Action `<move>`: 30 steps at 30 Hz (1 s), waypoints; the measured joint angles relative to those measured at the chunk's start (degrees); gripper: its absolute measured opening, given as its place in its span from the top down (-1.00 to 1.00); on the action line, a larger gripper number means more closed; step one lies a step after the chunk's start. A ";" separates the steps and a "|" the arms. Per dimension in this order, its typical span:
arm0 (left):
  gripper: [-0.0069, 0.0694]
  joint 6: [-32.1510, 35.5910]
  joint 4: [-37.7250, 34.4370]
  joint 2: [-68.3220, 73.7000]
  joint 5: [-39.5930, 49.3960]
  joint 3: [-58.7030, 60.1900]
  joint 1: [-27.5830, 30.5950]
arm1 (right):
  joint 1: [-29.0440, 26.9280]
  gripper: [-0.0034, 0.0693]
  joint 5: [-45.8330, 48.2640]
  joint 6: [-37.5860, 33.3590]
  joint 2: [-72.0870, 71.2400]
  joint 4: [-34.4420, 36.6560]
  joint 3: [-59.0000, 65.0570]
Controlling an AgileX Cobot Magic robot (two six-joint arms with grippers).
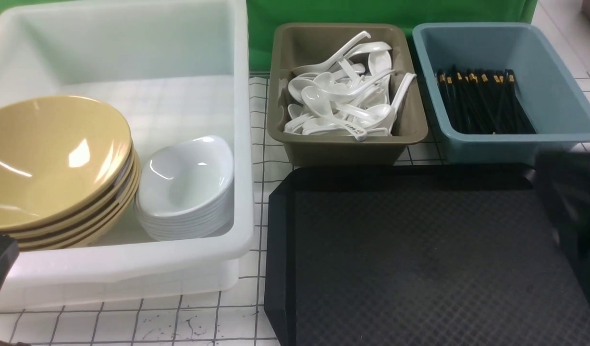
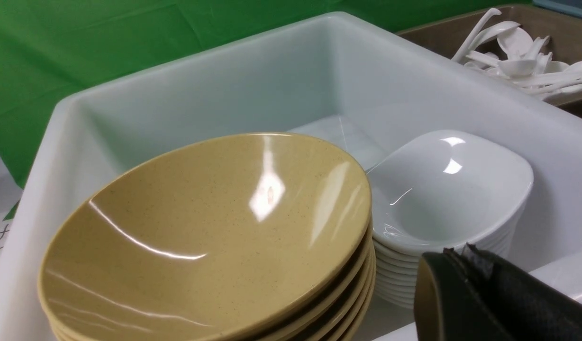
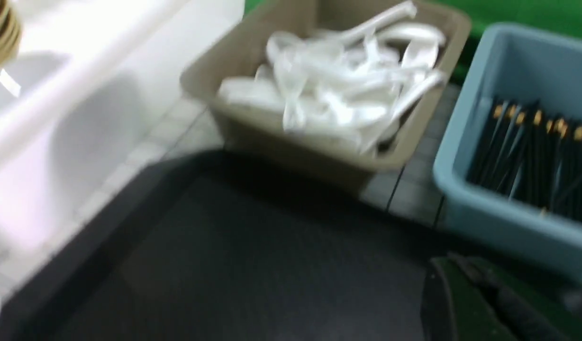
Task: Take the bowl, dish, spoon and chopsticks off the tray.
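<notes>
The tray (image 1: pixel 420 259) looks bare, so judge the clearing done and back both arms away gently. Your left pincer (image 2: pixel 466 289) sits at the white tub's (image 1: pixel 131 269) near rim, its jaws together and holding nothing. Your right pincer (image 3: pixel 466 303) is blurred over the tray's right side; its jaws are nearly shut. The top bowl (image 1: pixel 50 158) rests on the stack in the tub toward the worktop's (image 1: pixel 131 322) left edge; spoons (image 1: pixel 343 96) and chopsticks (image 1: pixel 482 101) fill the far bins.
</notes>
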 joint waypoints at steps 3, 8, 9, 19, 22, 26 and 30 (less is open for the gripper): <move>0.85 0.00 0.00 0.00 0.00 0.00 0.00 | -0.04 0.81 -1.95 0.22 -4.74 -0.14 7.40; 0.85 0.00 0.00 0.00 0.00 0.00 0.00 | -0.04 0.81 -2.83 0.36 -10.77 -0.27 16.60; 0.85 0.00 0.00 0.00 0.00 0.00 0.00 | -0.04 0.81 -2.96 0.36 -11.43 -0.27 17.97; 0.85 0.00 0.00 0.00 0.19 0.00 0.00 | -4.12 0.81 -10.06 0.11 -26.45 -1.39 30.13; 0.85 0.00 0.00 0.00 0.50 0.43 0.00 | -9.88 0.81 -11.88 0.00 -35.53 -1.28 31.91; 0.85 0.00 0.00 0.00 0.65 0.49 0.00 | -14.61 0.81 -8.92 0.00 -41.78 0.58 31.91; 0.85 0.00 0.00 0.00 1.11 0.54 0.00 | -19.05 0.80 -2.37 -0.07 -43.80 1.64 31.91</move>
